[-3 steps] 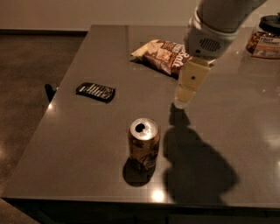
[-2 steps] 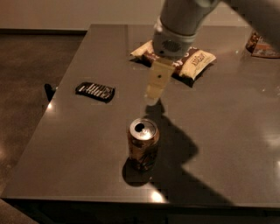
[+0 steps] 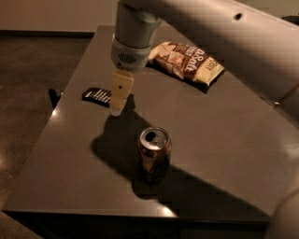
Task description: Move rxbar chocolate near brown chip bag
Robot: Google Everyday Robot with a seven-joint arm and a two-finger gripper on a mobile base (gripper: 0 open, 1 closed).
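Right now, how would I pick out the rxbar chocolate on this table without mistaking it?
Look toward the dark table's left edge as seen, where the gripper hangs. Just left of it lies the rxbar chocolate, a small flat black bar with rows of pale lettering. The drink can stands upright and the brown chip bag is far bigger.

Dark grey table (image 3: 233,140) on brown floor (image 3: 28,84), pale wall (image 3: 56,14).
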